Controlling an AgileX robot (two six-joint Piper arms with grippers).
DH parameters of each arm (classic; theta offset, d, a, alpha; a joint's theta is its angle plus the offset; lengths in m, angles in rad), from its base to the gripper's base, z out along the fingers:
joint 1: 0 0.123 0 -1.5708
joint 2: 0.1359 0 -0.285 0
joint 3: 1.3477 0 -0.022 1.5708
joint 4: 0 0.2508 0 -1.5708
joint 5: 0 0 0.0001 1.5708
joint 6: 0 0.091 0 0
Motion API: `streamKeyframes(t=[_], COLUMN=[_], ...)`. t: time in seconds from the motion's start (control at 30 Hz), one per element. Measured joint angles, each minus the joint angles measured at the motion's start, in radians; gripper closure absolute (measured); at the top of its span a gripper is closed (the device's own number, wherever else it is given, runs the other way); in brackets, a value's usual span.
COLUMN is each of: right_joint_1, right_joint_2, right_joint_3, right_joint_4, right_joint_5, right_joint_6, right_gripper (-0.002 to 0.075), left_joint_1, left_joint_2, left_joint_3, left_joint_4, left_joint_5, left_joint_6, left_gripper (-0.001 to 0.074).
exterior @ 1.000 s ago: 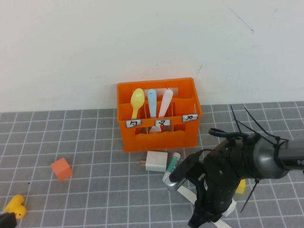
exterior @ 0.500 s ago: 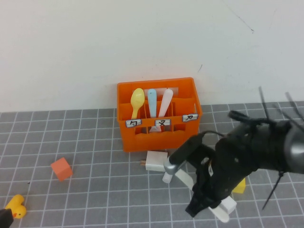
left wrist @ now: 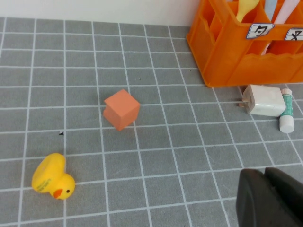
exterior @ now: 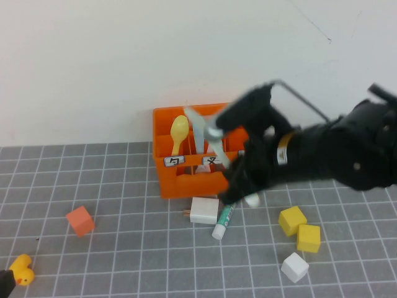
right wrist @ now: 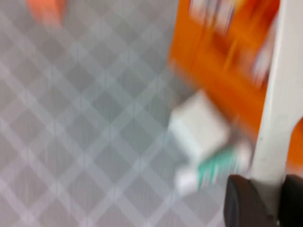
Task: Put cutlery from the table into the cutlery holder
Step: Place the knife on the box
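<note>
At the far left the left gripper (left wrist: 265, 182) hangs high over the table (exterior: 124, 186), near a yellow rubber duck (exterior: 22, 270). Its dark fingers are drawn together with nothing between them, and it looks parked. An orange cube (exterior: 80, 220) lies to the right of the duck. Further right, against the wall, is the cutlery holder (exterior: 186, 180), an orange crate. The pale yellow spoon (exterior: 179, 130) stands bowl-up in its left compartment, so that piece looks done. A white plug adapter (exterior: 203, 210) lies just in front of the crate, with a white-and-green tube (exterior: 224, 220) beside it; neither is cutlery. The white knife (exterior: 214, 139) is off the table. It is clamped in the right gripper (exterior: 240, 183), which is raised in front of the crate's middle and right side. The knife slants up and leftward, so its upper end is over the crate's top edge. In the wrist view the fingers pinch it partway along and the long flat strip runs away from them. It is probably very light, fairly stiff along its length but springy across the flat, and smooth enough to swivel in a pinch. Holding it partway along, as here, leaves a good part of its length free to drop into a slot, though it lets the far tip waver. A hold across the flat faces would seem steadier than one on the thin edges. To the right, two yellow cubes (exterior: 292, 220) and a white cube (exterior: 294, 267) lie well clear of the crate.
</note>
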State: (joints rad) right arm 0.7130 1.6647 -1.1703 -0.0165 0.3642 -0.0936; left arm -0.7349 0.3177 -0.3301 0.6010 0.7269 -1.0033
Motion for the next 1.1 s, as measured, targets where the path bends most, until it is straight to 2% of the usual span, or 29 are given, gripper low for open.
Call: streamKeyframes(t=[0.3, 0.6, 0.77, 0.93, 1.1], right_joint_1=[0.0, -0.015, -0.044, -0.073, -0.087], right_joint_2=[-0.014, 0.047, 0.106, 0.174, 0.234], right_joint_3=[-0.044, -0.043, -0.043, -0.043, -0.043], right_joint_4=[-0.038, -0.045, 0.007, 0.133, 0.361], right_joint_5=[-0.34, -0.666, -0.768, -0.859, -0.919], right_joint_6=[-0.01, -0.23, -0.264, -0.268, -0.268], right_gripper=[0.0584, 0.0584, 0.0584, 0.0584, 0.0584], left_joint_1=[0.0, 0.0, 0.0, 0.0, 0.0], left_joint_2=[0.0, 0.0, 0.0, 0.002, 0.002], left_joint_3=[0.0, 0.0, 0.0, 0.0, 0.0], left_joint_4=[0.007, 0.008, 0.008, 0.008, 0.008], left_joint_5=[-0.013, -0.016, -0.016, -0.016, -0.016], left_joint_6=[0.0, 0.0, 0.0, 0.0, 0.002], left_gripper=[0.0736, 0.0735, 0.0736, 0.0736, 0.0736])
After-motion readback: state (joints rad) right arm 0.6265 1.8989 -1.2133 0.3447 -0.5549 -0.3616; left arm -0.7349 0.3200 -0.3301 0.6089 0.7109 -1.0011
